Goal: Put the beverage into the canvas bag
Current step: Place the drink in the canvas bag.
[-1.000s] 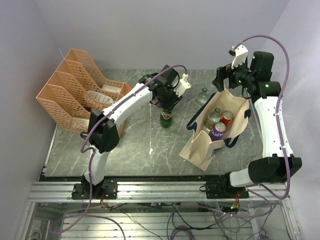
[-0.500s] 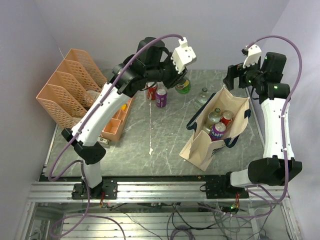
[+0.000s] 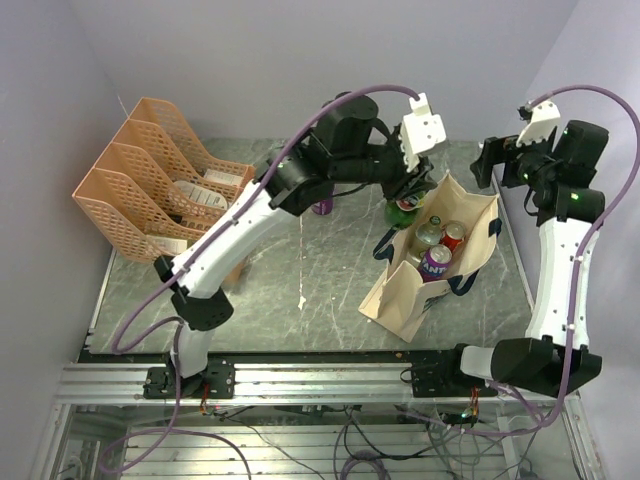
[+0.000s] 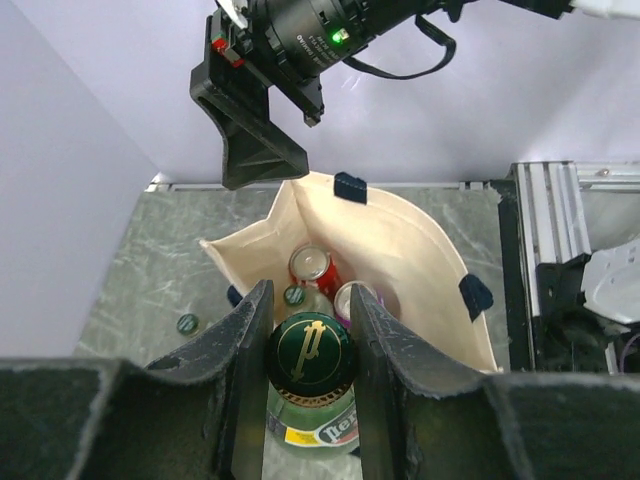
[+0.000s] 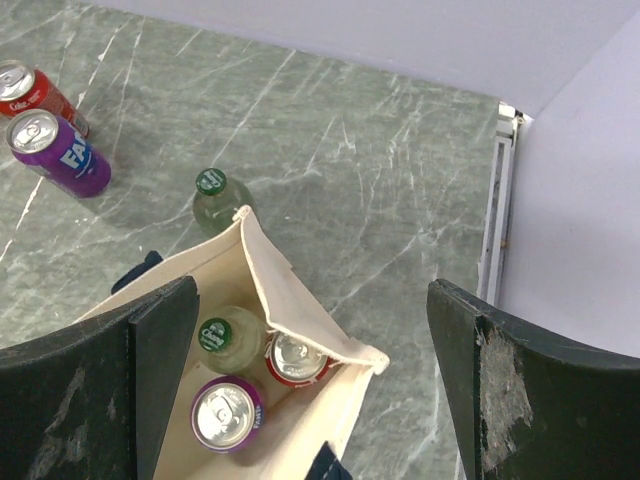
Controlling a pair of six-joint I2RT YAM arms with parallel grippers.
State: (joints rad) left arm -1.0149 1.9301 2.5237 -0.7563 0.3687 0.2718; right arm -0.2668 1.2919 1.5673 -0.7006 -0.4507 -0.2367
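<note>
My left gripper [image 3: 407, 197] is shut on a green glass bottle [image 3: 402, 210] with a dark green cap [image 4: 310, 352]. It holds the bottle upright in the air over the far-left rim of the cream canvas bag [image 3: 445, 275]. The bag stands open on the table [image 3: 300, 290]. Inside it are a red can [image 5: 295, 355], a purple can [image 5: 225, 412] and a green-capped bottle [image 5: 215, 333]. My right gripper [image 3: 492, 160] is wide open and empty, high above the bag's far right corner. Its fingers [image 5: 165, 330] frame the bag [image 5: 290, 290].
A red can [image 5: 20, 85], a purple can [image 5: 55, 150] and a green bottle [image 5: 212, 190] stand on the table left of the bag. Orange file trays [image 3: 150, 170] stand at the far left. The table's metal edge rail [image 5: 492, 220] runs right of the bag.
My left arm lifted the green bottle from mid-table and swung it right, up to the bag's rim. My right gripper drew back up and to the right, away from the bag.
</note>
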